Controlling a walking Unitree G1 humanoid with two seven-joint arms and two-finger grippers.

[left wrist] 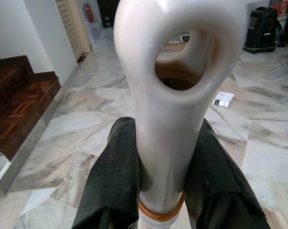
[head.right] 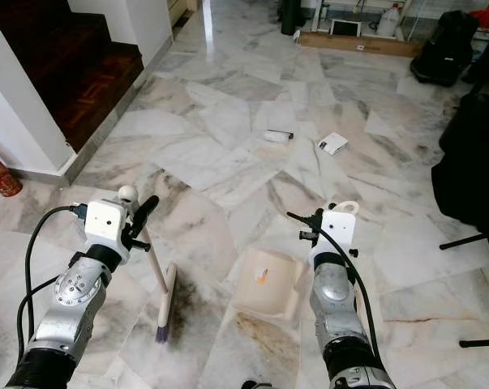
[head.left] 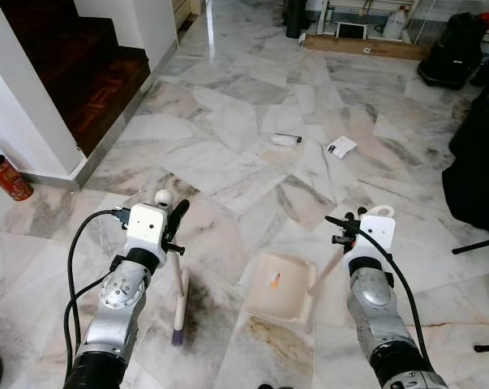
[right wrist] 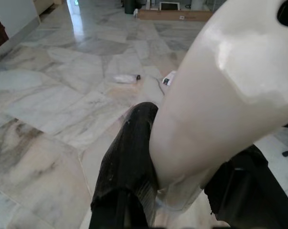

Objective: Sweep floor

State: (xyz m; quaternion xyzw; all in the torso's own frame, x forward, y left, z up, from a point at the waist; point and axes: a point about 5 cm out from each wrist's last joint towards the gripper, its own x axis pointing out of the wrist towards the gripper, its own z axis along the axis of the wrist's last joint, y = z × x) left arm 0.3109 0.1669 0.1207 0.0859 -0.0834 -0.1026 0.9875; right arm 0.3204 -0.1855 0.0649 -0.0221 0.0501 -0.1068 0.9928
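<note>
Two silver arms reach out over the marble floor. On the left, the left gripper has its black fingers squeezed tight on the cream handle of the broom. The broom's purple brush sits on the floor. Just beside it, in the middle, lies the cream dustpan. On the right, the right gripper is clamped on the dustpan's long handle. Farther off on the floor lie a small white tube and a paper scrap.
</note>
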